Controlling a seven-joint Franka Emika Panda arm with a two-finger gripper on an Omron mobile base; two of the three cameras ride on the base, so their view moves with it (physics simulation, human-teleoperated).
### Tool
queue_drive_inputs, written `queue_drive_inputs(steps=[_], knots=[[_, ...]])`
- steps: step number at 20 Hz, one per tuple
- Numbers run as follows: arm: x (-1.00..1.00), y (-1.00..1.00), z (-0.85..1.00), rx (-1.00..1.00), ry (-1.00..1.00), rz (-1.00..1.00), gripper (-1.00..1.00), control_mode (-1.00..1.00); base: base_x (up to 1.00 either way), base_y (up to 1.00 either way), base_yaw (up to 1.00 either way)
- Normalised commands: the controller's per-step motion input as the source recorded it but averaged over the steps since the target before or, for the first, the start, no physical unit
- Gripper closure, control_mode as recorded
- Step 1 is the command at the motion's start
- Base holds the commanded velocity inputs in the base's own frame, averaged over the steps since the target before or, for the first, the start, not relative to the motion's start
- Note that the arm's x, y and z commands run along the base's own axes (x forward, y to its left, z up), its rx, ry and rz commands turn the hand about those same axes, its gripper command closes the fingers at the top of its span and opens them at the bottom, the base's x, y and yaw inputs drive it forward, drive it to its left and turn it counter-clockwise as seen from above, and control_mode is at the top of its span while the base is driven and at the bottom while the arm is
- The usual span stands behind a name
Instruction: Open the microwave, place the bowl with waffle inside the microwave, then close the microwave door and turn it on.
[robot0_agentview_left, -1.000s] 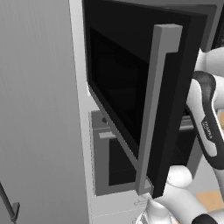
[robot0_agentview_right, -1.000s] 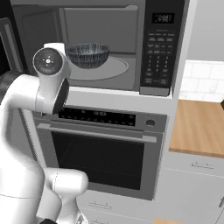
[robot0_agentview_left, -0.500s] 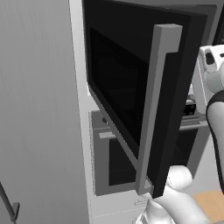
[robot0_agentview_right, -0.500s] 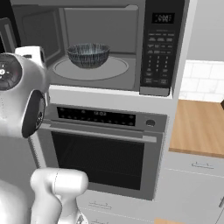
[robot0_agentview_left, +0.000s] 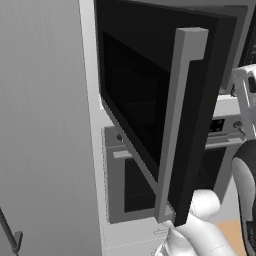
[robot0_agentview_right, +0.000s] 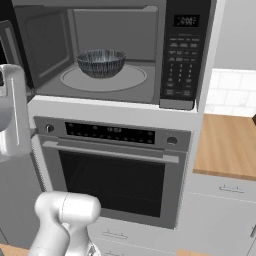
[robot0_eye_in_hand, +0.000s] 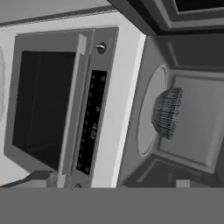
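The black microwave (robot0_agentview_right: 181, 55) stands open, and its door (robot0_agentview_left: 150, 100) with the tall grey bar handle (robot0_agentview_left: 182, 125) swings out to the left. On the round turntable (robot0_agentview_right: 127, 80) inside sits the patterned bowl (robot0_agentview_right: 101, 62); its contents cannot be made out. The hand view is rolled sideways and looks at the bowl (robot0_eye_in_hand: 167, 113) in the cavity from a distance. My gripper (robot0_eye_in_hand: 111, 181) is open, its fingertips (robot0_eye_in_hand: 43, 178) far apart at the bottom edge with nothing between them. My white arm (robot0_agentview_right: 12, 117) is beside the open door.
Under the microwave is the silver-framed oven (robot0_agentview_right: 112, 172) with a horizontal handle. A wooden counter (robot0_agentview_right: 227, 145) lies to the right over white drawers. A tall grey cabinet wall (robot0_agentview_left: 45, 125) stands left of the door.
My arm has swung away from in front of the microwave toward the door side, uncovering the cavity. The bowl and the door have stayed in place.
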Motion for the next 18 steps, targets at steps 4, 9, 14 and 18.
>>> queue_drive_inputs(steps=[4,9,14,18], knots=[[-0.70,-0.06,0.13,-0.09,0.00,-0.26,-1.00,-1.00,0.00,0.00,0.00],[-0.67,0.00,0.03,-0.08,-0.01,-0.24,-1.00,-1.00,0.00,0.00,0.00],[-0.83,0.00,0.00,-0.06,-0.09,-0.21,-1.00,-1.00,0.00,0.00,0.00],[-1.00,0.00,0.00,-0.03,-0.16,-0.18,-1.00,-1.00,0.00,0.00,0.00]])
